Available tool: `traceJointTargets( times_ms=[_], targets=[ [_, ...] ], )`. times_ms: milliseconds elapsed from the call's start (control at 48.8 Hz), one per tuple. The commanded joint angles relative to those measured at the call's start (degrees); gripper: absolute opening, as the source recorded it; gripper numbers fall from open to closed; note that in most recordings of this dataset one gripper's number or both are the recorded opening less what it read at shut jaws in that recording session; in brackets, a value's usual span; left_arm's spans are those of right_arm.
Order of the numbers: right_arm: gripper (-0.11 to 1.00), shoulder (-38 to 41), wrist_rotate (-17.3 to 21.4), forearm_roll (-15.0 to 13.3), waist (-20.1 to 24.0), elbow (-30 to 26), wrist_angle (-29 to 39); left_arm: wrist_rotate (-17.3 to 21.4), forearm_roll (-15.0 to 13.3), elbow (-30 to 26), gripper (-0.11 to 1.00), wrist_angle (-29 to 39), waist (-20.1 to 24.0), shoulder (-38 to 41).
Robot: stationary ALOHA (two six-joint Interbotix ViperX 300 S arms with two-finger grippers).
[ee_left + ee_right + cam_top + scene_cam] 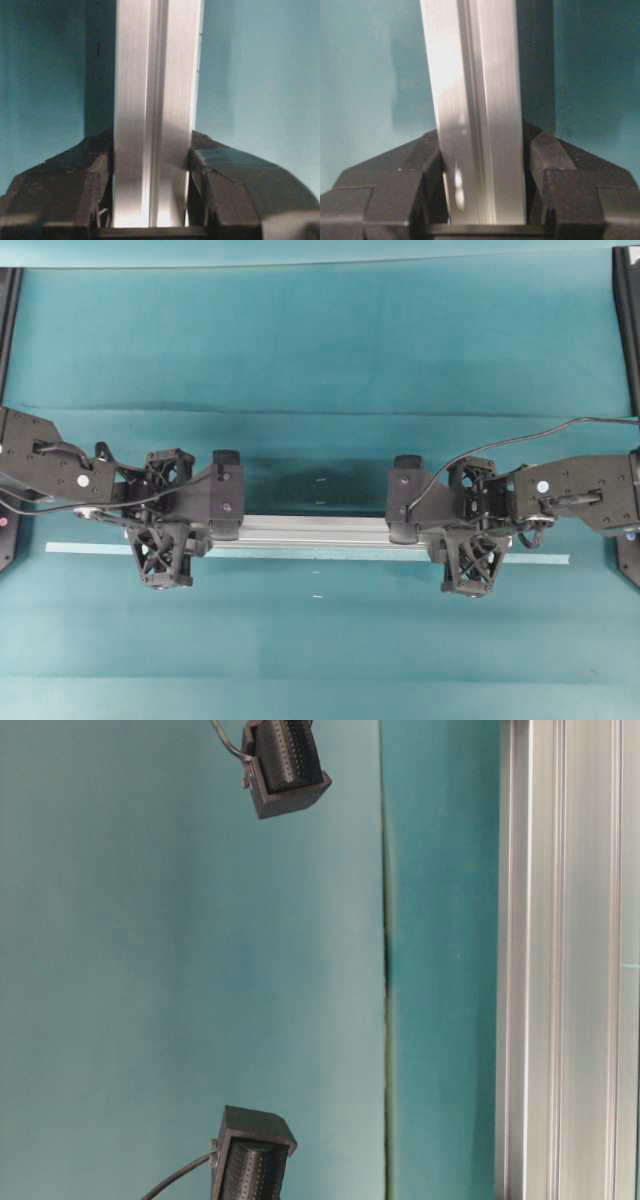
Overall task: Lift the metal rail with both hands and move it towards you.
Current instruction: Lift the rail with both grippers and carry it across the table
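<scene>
The metal rail (315, 530) is a long silver grooved bar lying left to right across the middle of the teal table. My left gripper (167, 527) straddles its left part, and the left wrist view shows both jaws pressed against the sides of the rail (155, 100), so the gripper (151, 157) is shut on it. My right gripper (470, 532) straddles the right part. There too the jaws clamp the rail (477, 100) inside the gripper (484, 150). A broad dark shadow falls on the cloth beside the rail. The rail's two ends are hidden under the grippers.
A thin pale tape strip (80, 548) runs across the table just in front of the rail and reaches past both grippers. Black frame posts (628, 330) stand at the far table corners. A fold line (320, 410) crosses the cloth behind the arms.
</scene>
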Motion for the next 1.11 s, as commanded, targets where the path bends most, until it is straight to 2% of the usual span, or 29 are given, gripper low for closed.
traceJointTargets(
  times_ms=[0, 185, 492, 677, 821, 1087],
  targets=[
    [0.4, 0.0, 0.62, 0.26, -0.18, -0.7, 0.09, -0.26, -0.26, -0.79, 0.29, -0.26, 0.09, -0.62],
    [0.41, -2.37, 1.58, 0.26, -0.62, -3.78, 6.06, -0.09, -0.26, -3.34, 0.29, 3.96, 0.09, -3.52],
    [0.4, -9.67, 2.9, 0.26, -2.64, -12.3, 23.55, 0.09, -0.26, -12.39, 0.29, 20.04, -0.44, -10.81],
    [0.4, -14.41, 3.87, 0.35, -2.81, -16.87, 31.64, 0.62, -0.26, -18.02, 0.29, 28.65, -0.35, -15.21],
    [0.4, -16.96, 5.54, 0.7, -2.81, -21.18, 36.83, 0.53, -0.26, -22.5, 0.29, 35.16, -0.35, -16.79],
    [0.4, -16.96, 6.94, 0.79, -1.58, -31.03, 47.99, 0.26, -0.26, -32.17, 0.29, 42.54, -0.35, -16.87]
  ],
)
